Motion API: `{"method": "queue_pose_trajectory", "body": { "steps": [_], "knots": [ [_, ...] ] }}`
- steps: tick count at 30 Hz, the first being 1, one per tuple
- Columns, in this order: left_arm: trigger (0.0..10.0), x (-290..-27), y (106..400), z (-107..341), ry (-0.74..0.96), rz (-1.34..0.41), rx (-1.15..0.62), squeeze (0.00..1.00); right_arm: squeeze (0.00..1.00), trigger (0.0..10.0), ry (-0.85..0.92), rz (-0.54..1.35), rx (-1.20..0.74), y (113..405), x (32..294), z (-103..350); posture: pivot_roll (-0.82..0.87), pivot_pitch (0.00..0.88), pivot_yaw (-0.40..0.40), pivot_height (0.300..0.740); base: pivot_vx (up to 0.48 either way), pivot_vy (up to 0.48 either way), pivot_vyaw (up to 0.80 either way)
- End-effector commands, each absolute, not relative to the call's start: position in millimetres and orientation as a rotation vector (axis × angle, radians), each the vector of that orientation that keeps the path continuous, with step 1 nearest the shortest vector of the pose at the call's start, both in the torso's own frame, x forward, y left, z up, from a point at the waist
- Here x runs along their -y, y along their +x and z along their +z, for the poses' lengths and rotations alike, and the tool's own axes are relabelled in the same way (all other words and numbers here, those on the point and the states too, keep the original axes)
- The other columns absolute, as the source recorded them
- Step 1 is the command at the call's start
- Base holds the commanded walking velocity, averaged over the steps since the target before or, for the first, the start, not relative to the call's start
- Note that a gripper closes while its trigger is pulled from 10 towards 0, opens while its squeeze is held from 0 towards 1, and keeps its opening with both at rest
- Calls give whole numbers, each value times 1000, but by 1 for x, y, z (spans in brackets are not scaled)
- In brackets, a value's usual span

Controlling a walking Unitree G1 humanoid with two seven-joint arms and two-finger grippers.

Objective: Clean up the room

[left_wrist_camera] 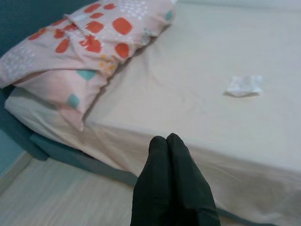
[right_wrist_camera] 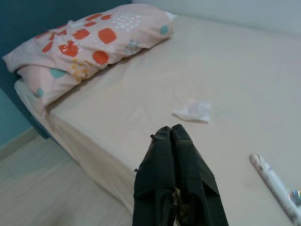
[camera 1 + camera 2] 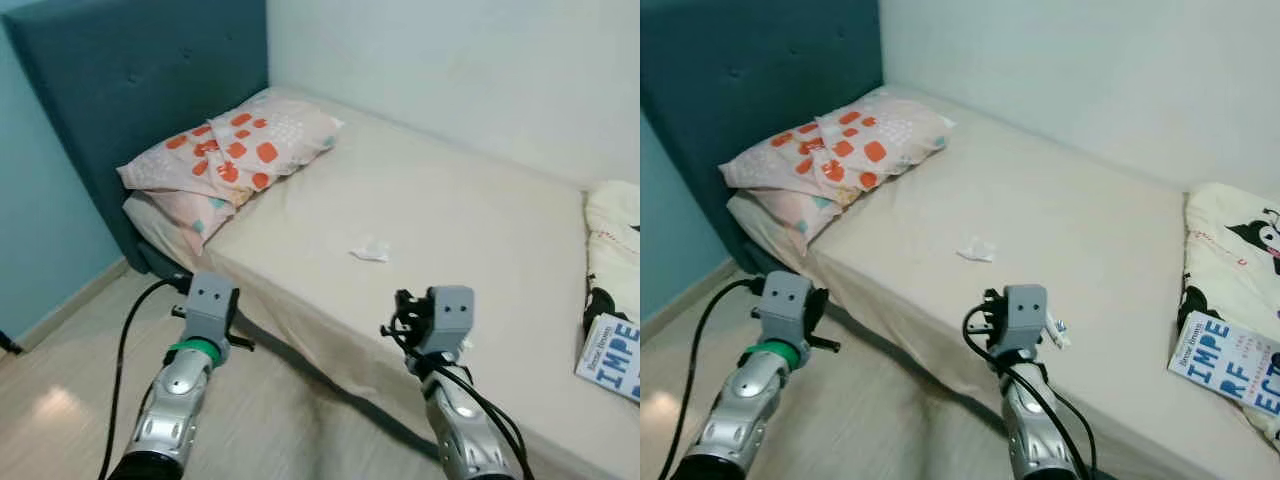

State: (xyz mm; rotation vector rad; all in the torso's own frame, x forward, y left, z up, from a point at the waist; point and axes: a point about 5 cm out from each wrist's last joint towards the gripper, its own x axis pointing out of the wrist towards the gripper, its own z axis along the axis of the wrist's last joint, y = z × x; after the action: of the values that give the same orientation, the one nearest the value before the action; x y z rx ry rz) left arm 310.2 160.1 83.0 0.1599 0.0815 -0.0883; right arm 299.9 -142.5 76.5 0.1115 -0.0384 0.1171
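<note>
A small crumpled white tissue lay mid-frame on the beige bedsheet, beyond the right gripper, whose black fingers were pressed together. The left gripper, likewise closed, hovered lower left. A white wrapper, perhaps plastic, lay nearby.

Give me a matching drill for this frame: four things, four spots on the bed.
Things:
1. pillows
2. tissue
3. book
4. tube

Spots:
A. middle of the sheet
B. by the headboard
C. bed edge, near the right claw
D. far right, on the cartoon blanket

Pairs: 1-B, 2-A, 3-D, 4-C
</note>
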Motion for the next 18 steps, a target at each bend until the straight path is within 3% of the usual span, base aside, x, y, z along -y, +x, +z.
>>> {"method": "queue_pose_trajectory", "body": {
  "steps": [1, 18],
  "knots": [
    [10000, -164, 306, 74, 163, -78, -122, 0, 0, 10000, 112, 129, 37, 298, 140, 75, 3, 0, 19, 740, 0, 0, 0],
    [10000, -164, 306, 74, 166, -81, -118, 0, 0, 10000, 110, 134, 40, 299, 139, 75, 6, 0, 19, 740, 0, 0, 0]
  ]
}}
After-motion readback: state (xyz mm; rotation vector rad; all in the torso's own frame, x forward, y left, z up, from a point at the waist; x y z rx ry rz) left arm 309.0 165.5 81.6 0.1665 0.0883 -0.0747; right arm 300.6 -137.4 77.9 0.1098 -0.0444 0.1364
